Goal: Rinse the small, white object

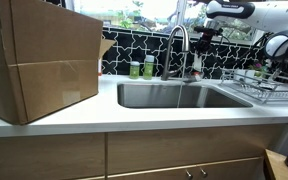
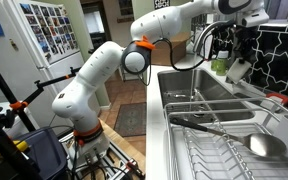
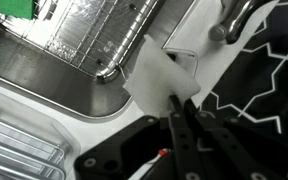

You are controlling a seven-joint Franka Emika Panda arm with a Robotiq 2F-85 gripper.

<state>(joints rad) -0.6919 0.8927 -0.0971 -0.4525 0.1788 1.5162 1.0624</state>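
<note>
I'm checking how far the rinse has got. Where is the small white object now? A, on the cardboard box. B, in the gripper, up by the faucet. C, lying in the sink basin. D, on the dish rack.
B: the wrist view shows the small white object pinched at the tips of the gripper, near the faucet.

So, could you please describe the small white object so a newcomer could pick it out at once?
Find the steel sink in the counter and the chrome faucet behind it. Right beside the faucet, the gripper holds a small white object. Unlike the two green bottles standing on the counter, it is white and off the surface.
</note>
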